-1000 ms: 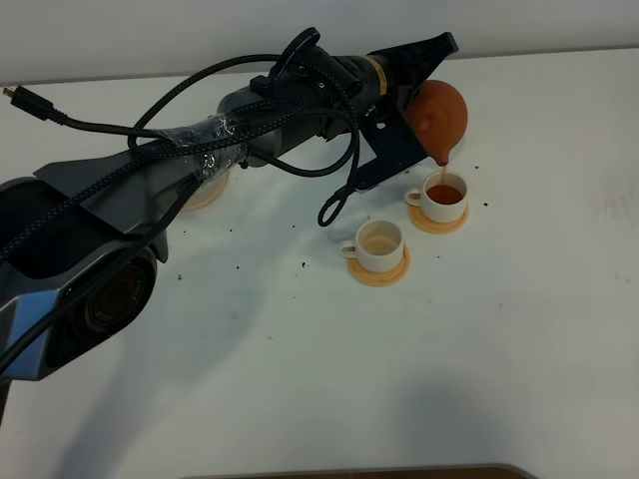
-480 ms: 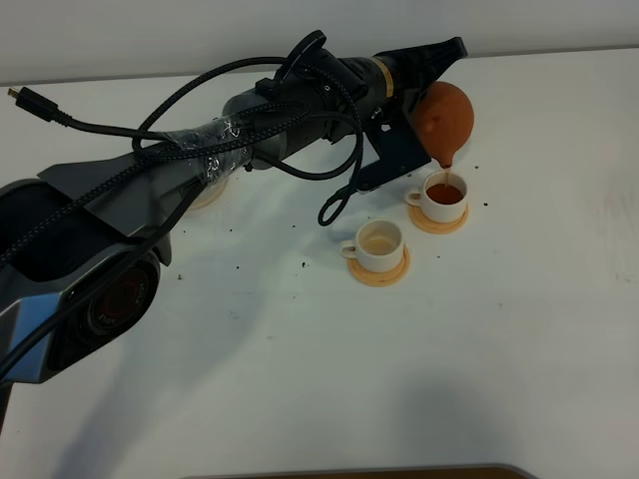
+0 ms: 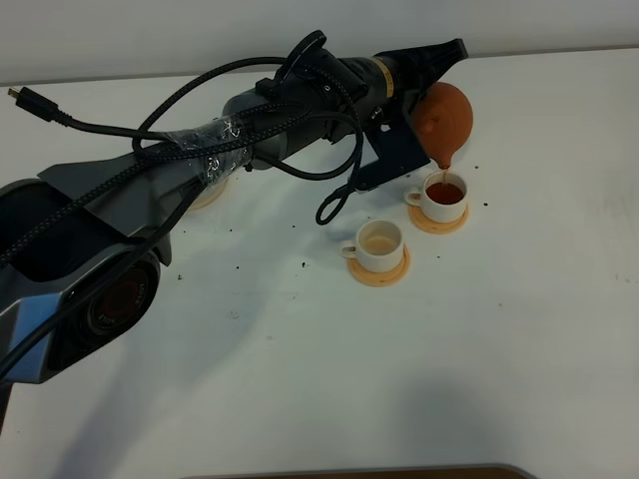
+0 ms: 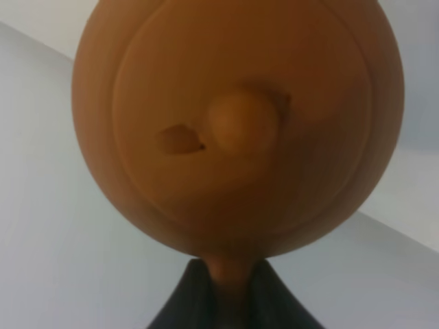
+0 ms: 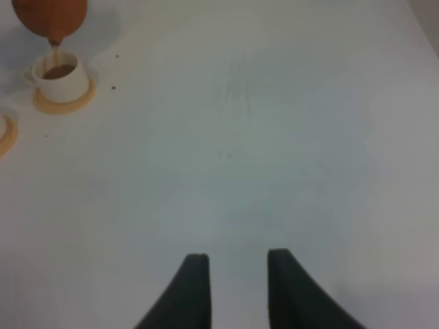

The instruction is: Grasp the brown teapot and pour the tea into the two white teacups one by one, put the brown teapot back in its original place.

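Note:
My left gripper [image 3: 414, 105] is shut on the handle of the brown teapot [image 3: 444, 115] and holds it tipped, spout down, over the far white teacup [image 3: 444, 195]. A thin stream of tea runs into that cup, which holds dark tea. The near white teacup [image 3: 379, 242] stands on its orange coaster [image 3: 380, 275] and looks pale inside. The left wrist view is filled by the teapot's lid side [image 4: 236, 123], with the fingertips [image 4: 185, 305] at its handle. The cream saucer [image 3: 205, 195] is mostly hidden under the left arm. My right gripper [image 5: 236, 274] is open and empty over bare table.
A black cable [image 3: 30, 103] lies at the far left and loops [image 3: 334, 205] hang from the left arm near the cups. Small dark specks dot the white table. The right wrist view shows the teapot [image 5: 49, 17] and far cup [image 5: 60, 74] at a distance.
The left arm and teapot shifted very slightly to the right a second ago, then held still. Tea keeps running into the far cup.

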